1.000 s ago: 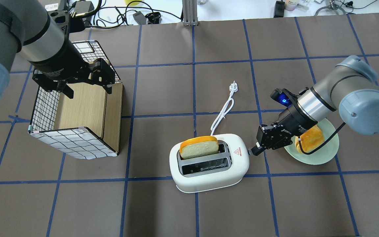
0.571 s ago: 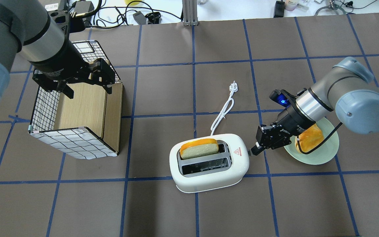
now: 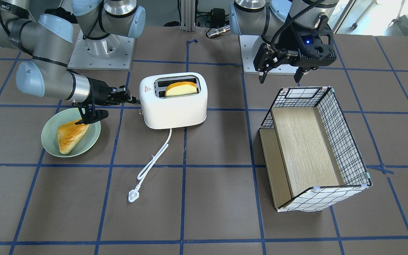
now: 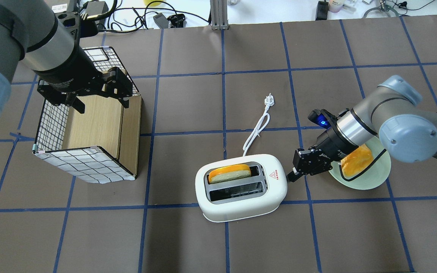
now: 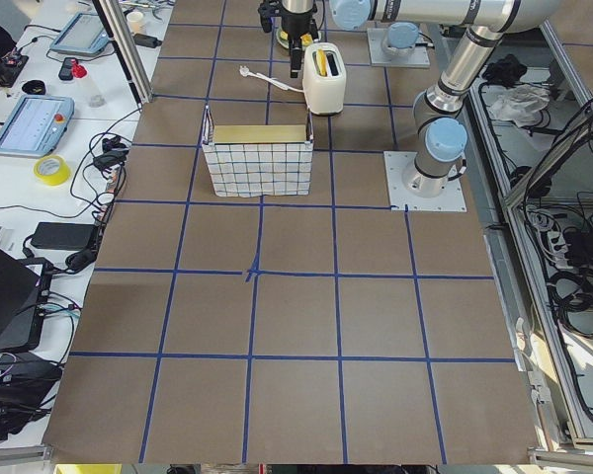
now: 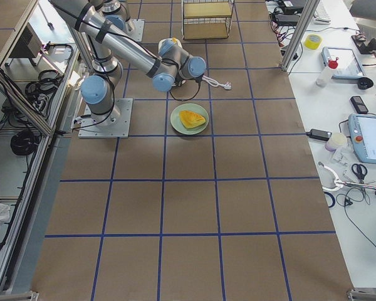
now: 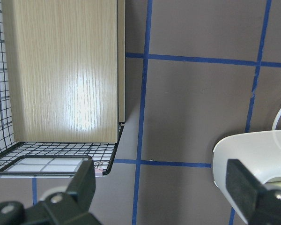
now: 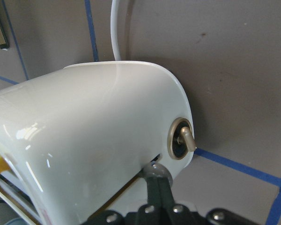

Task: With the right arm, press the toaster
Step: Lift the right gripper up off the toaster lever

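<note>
The white toaster (image 4: 241,189) stands at the table's front middle, with a bread slice (image 4: 229,173) sticking up from its far slot. My right gripper (image 4: 290,176) is shut, with its tip against the toaster's right end. In the right wrist view the joined fingertips (image 8: 158,176) touch the end wall of the toaster (image 8: 93,136) at the lever slot, beside a small knob (image 8: 185,139). The front-facing view shows the right gripper (image 3: 135,102) level with the toaster (image 3: 174,104). My left gripper (image 4: 102,105) hangs open and empty over the wire rack.
A green plate (image 4: 372,180) with a pastry (image 4: 357,157) lies under my right wrist. The toaster's white cord (image 4: 256,131) runs away to its plug (image 4: 269,100). A wire rack with wooden shelves (image 4: 89,129) lies on its side at the left.
The bread slice has sunk a little in the slot but still sticks up above the toaster's top. My right gripper has moved down along the toaster's end. The left arm has not moved.
</note>
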Controlling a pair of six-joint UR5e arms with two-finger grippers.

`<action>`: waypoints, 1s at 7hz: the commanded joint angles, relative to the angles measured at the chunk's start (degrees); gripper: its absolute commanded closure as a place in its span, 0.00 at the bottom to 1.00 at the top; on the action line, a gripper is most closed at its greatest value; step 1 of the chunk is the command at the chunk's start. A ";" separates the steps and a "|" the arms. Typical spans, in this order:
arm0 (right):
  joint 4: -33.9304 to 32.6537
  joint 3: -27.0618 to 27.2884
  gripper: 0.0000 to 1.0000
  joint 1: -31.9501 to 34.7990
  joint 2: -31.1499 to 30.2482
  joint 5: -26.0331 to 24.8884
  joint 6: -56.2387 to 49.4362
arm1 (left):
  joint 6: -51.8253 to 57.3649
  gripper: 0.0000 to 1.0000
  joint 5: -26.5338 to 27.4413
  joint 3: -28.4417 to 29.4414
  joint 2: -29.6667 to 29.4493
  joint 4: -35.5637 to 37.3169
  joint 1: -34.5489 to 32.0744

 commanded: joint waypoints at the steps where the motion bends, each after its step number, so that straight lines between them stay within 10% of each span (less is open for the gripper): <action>1: -0.49 -0.14 1.00 0.00 0.10 -0.21 1.58 | 0.00 0.00 -0.03 -0.04 0.00 0.00 0.00; 5: 13.33 -10.39 0.95 0.00 -2.80 -0.30 10.21 | 0.00 0.00 0.06 0.05 0.00 0.00 0.00; 7: 17.44 -16.73 0.00 0.18 -2.80 -3.35 15.45 | 0.00 0.00 0.06 0.05 0.00 0.00 0.00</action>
